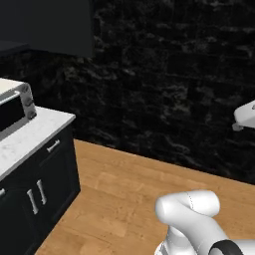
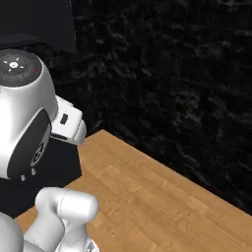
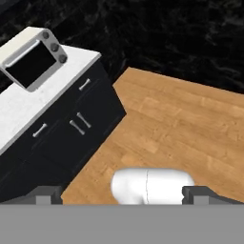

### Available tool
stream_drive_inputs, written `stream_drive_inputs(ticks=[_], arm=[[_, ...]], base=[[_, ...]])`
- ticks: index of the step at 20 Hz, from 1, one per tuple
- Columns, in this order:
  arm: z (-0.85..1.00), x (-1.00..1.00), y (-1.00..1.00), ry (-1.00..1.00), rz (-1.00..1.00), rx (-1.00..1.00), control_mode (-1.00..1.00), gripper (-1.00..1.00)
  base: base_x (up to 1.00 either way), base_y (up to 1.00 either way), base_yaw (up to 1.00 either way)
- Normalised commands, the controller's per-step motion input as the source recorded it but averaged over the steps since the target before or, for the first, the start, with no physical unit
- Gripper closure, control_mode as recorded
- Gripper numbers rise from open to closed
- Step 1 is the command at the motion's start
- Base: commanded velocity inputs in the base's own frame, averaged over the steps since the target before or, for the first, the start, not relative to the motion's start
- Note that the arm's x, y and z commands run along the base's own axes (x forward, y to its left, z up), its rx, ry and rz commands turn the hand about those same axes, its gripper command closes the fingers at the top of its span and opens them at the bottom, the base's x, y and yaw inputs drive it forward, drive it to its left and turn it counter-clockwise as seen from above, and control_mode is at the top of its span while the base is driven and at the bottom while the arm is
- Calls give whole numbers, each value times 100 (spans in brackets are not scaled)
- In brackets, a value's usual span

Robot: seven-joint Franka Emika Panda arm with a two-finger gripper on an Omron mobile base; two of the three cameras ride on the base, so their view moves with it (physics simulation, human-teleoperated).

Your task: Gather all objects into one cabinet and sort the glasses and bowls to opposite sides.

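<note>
A: Surfaces? Quick.
B: Speckled white counter [image 3: 28,107], boxy cream toaster oven [image 3: 33,57] on it, glossy black base cabinets [image 3: 76,128], wood plank floor [image 3: 181,124], rough black stone wall [image 1: 169,74].
A: Fingers?
B: Gripper [image 3: 122,194] tips spread wide, holding nothing, over floor.
A: Mugs, bowls?
B: Can't place them. Dark upper cabinet [image 1: 50,25] corner top left.

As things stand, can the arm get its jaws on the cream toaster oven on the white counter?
Probably not without moving. The cream toaster oven sits well back on the white counter, off to the side of the arm. The jaws hang wide open over the wooden floor, with open floor between them and the counter.
</note>
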Motion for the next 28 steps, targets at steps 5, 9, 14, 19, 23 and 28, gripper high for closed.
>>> stream_drive_inputs(ticks=[5,9,14,19,23,28], arm=[[0,0,0,0,0,0,100,-100],[0,0,0,0,0,0,100,-100],[0,0,0,0,0,0,100,-100],[0,0,0,0,0,0,100,-100],[0,0,0,0,0,0,100,-100],[0,0,0,0,0,0,100,-100]], base=[[5,23,48],[4,26,48],[1,30,47],[11,27,43],[45,7,28],[77,0,22]])
